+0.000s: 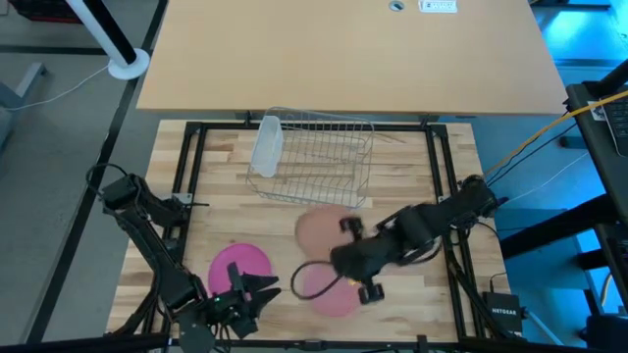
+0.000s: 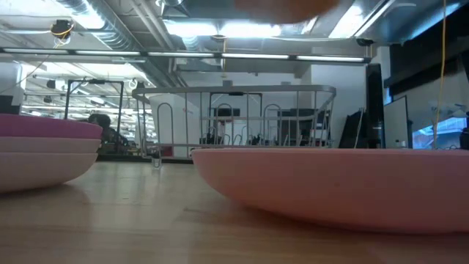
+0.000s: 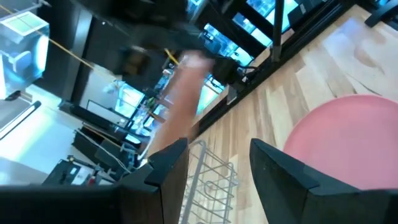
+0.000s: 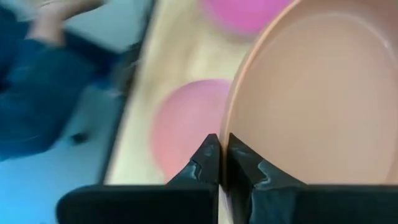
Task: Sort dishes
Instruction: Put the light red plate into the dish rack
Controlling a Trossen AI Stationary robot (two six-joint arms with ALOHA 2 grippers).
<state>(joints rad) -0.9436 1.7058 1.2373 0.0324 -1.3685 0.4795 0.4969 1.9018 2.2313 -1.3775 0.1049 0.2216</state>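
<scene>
Pinching the tan-brown plate (image 4: 311, 93), right jaws shut.

We see two dark, matte black jointed arms. The left gripper (image 3: 214, 177) has two angular black fingers (image 3: 168, 168) with flat faces and chamfered edges. The right gripper (image 4: 220, 163) has wedge-shaped black fingers (image 4: 202, 165) on a broad black bar.

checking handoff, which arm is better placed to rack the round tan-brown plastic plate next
Right. The right gripper is shut on the round tan-brown plastic plate, lifted near the silver wire rack; the left gripper is open, holding nothing.
</scene>
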